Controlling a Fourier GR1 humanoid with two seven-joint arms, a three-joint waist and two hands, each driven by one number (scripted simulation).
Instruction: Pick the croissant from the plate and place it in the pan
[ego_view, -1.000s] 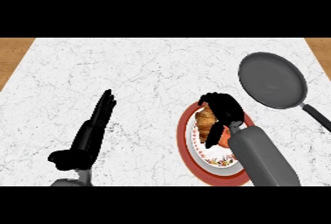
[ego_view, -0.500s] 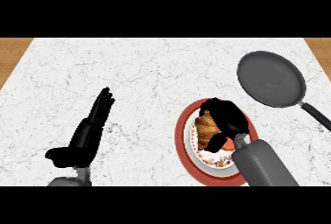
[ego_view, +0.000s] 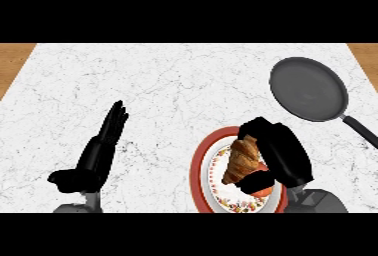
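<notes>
Right hand (ego_view: 285, 153) shifted lower, curled round croissant (ego_view: 241, 161) on plate (ego_view: 198, 171), left hand (ego_view: 100, 149) open

My right hand (ego_view: 284, 152) curls round the croissant (ego_view: 242, 161), over the plate (ego_view: 201, 170) at the counter's (ego_view: 170, 85) near edge. The pan (ego_view: 307, 89) sits by the right edge, apart from the plate. My left hand (ego_view: 92, 160) rests open toward the near left corner.

A kitchen: a marble counter (ego_view: 177, 80) carries a frying pan (ego_view: 306, 95) beyond the fingers (ego_view: 256, 131) of the right hand (ego_view: 289, 159), and a croissant (ego_view: 241, 161) on a plate (ego_view: 198, 172) under them.
</notes>
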